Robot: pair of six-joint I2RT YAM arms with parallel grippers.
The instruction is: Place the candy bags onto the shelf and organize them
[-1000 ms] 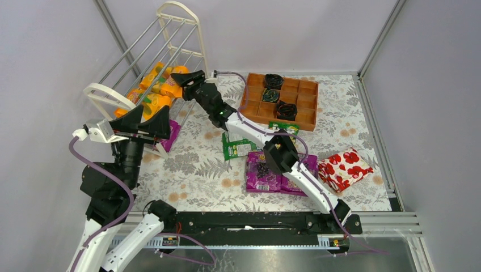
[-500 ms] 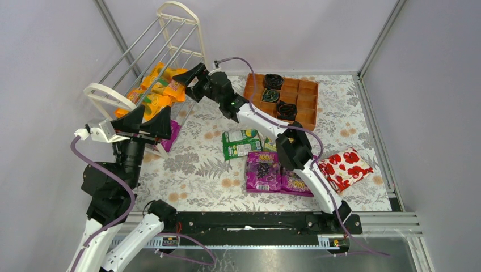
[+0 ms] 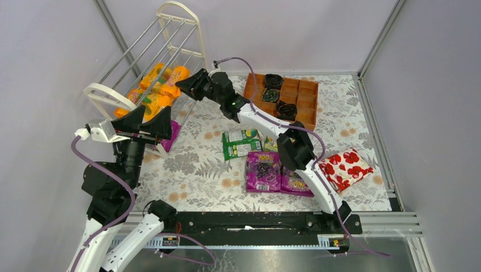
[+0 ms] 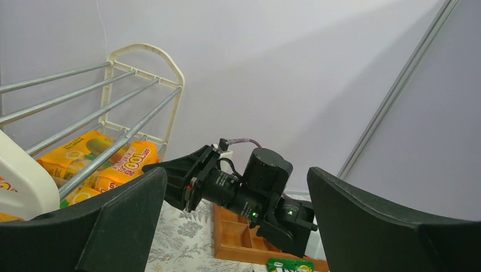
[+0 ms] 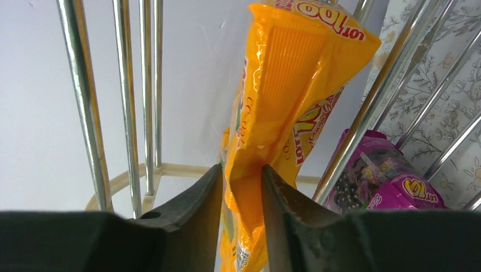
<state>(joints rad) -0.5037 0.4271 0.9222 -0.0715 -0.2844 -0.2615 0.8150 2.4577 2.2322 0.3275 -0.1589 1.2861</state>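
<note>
Orange and glossy, a candy bag (image 5: 283, 85) is beside the empty, closing fingers of the right hand (image 5: 241, 175), among the silver rods of the cream shelf (image 3: 178, 14) at the table's far left. Whether the bag rests on a rod is hard to tell. More orange bags (image 3: 144, 101) lie on a lower tier, and a purple bag (image 3: 173, 135) lies at the shelf's foot. The left hand (image 3: 152, 113) hovers by the shelf's near end frame, its fingers spread wide and holding nothing. On the floral table (image 3: 193, 164), a green bag (image 3: 239, 143) and two purple grape bags (image 3: 262, 170) lie close together mid-table. A red floral package (image 3: 343, 167) lies to their right and a wooden tray (image 3: 309, 122) sits behind them.
</note>
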